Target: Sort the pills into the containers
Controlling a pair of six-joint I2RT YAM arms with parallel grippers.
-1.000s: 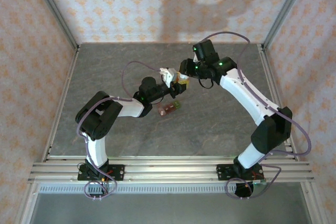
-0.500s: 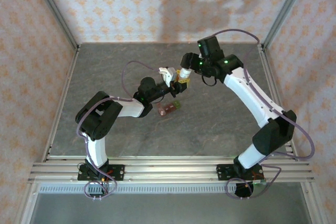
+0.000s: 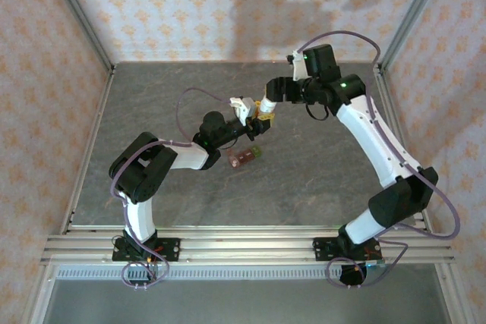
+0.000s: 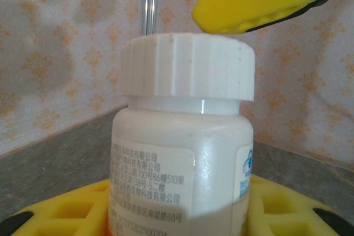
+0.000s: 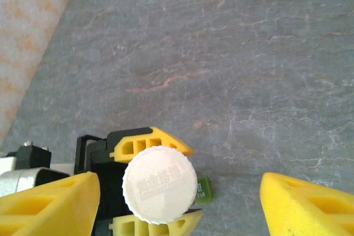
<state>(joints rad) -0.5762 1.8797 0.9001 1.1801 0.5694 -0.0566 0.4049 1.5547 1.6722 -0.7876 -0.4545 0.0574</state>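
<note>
Since one second ago the right pincer (image 3: 270,97) has drawn back from the bottle, toward the right and the back wall in the top view. Its two yellow fingers (image 5: 47,203) now stand wide apart with nothing gripped between them. The white ribbed cap (image 5: 159,185) sits under the gap, nearer to the finger at the left side of the right wrist view. In the left wrist view one of these fingers hangs close over the far right edge of the cap.

The left pincer (image 3: 257,115) has not moved. It is clamped on the white bottle (image 4: 182,158), low on its body, and holds it upright with the cap on.

The containers (image 3: 244,157) lie on the grey table (image 3: 152,96), just on the near side of the left pincer's fingers, beside its wrist. Neither pincer touches them. Their green end shows just beside the cap in the right wrist view.
</note>
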